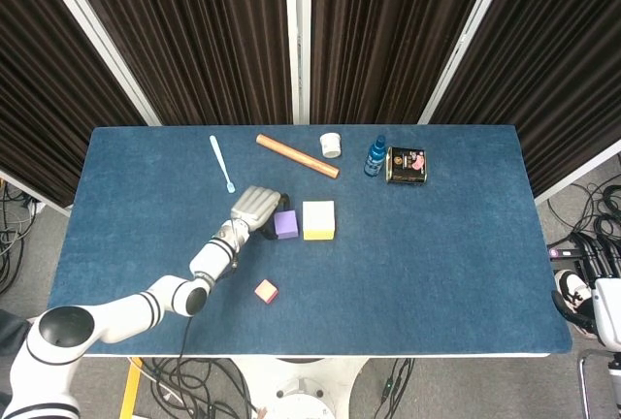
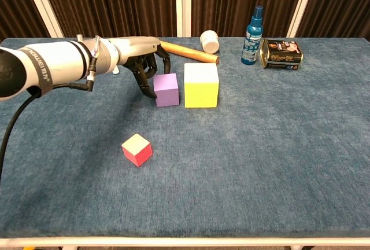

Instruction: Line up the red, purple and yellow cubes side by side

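Note:
The purple cube sits on the blue table, just left of the larger yellow cube with a narrow gap between them. My left hand curls around the purple cube, its fingers against the left and rear faces. The small red cube lies alone nearer the front edge, tilted corner-on. My right hand shows only partly, off the table's right edge, and how its fingers lie is unclear.
Along the back of the table are an orange stick, a white cup, a blue spray bottle and a dark tin. A light blue spoon lies at the back left.

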Controlling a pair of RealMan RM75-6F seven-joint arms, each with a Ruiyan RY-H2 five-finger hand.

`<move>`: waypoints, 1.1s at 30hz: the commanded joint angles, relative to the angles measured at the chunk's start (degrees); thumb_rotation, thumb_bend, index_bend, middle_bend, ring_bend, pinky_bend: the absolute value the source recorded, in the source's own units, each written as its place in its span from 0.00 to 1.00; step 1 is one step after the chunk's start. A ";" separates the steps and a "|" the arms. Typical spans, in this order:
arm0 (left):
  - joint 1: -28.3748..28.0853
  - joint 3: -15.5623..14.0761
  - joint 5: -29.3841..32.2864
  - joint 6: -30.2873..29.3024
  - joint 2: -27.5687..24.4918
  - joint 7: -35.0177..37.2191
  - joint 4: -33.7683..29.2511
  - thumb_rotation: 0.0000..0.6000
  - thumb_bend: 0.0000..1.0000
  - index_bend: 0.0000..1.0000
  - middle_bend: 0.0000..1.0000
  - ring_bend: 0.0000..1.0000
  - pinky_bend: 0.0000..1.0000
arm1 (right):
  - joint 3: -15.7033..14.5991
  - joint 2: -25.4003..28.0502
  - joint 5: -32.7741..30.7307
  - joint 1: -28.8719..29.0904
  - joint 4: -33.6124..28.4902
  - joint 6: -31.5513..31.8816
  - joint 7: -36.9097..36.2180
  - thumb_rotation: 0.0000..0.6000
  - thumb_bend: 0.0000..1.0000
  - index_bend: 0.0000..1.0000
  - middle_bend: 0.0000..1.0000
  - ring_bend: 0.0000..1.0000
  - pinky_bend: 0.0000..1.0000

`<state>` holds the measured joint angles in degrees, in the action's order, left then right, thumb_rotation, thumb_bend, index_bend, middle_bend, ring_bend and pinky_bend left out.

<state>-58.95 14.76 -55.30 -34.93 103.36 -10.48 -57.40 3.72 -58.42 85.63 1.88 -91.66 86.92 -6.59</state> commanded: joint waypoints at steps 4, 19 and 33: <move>-0.02 -0.34 0.25 -0.42 0.08 -0.32 -0.20 1.00 0.16 0.31 0.88 0.93 1.00 | 0.09 0.14 0.04 -0.08 -0.13 0.15 0.07 1.00 0.21 0.00 0.09 0.00 0.08; 0.77 -1.82 -0.38 -5.42 -1.34 -5.66 -0.99 1.00 0.15 0.19 0.87 0.92 1.00 | 0.23 0.11 0.41 0.01 0.02 0.18 -0.17 1.00 0.21 0.00 0.09 0.00 0.08; -1.97 0.34 -1.99 -2.80 4.46 -1.36 7.13 1.00 0.13 0.19 0.87 0.92 1.00 | 0.47 0.37 -0.67 0.01 0.16 -0.54 -0.06 1.00 0.21 0.00 0.09 0.00 0.08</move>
<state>-60.78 14.96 -57.17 -37.87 107.67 -12.00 -50.38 4.20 -58.05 84.95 1.89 -91.50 86.38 -6.65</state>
